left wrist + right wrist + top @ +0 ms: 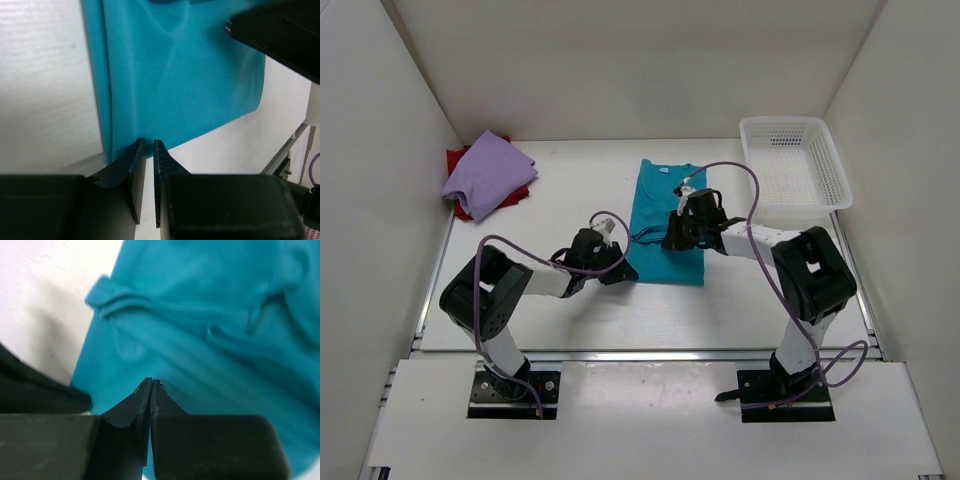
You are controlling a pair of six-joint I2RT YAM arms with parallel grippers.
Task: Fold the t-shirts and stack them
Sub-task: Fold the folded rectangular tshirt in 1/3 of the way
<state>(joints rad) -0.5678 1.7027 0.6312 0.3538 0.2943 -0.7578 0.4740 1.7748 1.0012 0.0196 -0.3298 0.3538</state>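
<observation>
Three shirts were on the desk (560,310). The teal shirt (662,200) lay mid-desk, already folded lengthwise into a narrow strip, collar end far, hem end near. The lavender shirt (485,175) sat folded on top of the red shirt (457,158) in the far left corner, well apart from the teal one. A white mesh basket (788,120) stood at far right.

The left gripper (149,142) was low at the near left corner of the strip, tips right at the hem edge. Its jaws showed only a thin slit, and I could not tell if any cloth was caught. The right gripper (151,381) sat over the strip's right side, clenched tight, tips down on wrinkled cloth. Whether it pinched a layer was not readable.

Handling, my read: thin, light, floppy knit with no stiffness. It would likely sag and drag if lifted from one point, and the folded layers could slide apart. The best hold looked like the two near hem corners, one per gripper, pinching all layers together, then carrying the hem toward the collar. Catching only the top layer would probably open the fold. The desk looked smooth, so the cloth might slip rather than stay put.
</observation>
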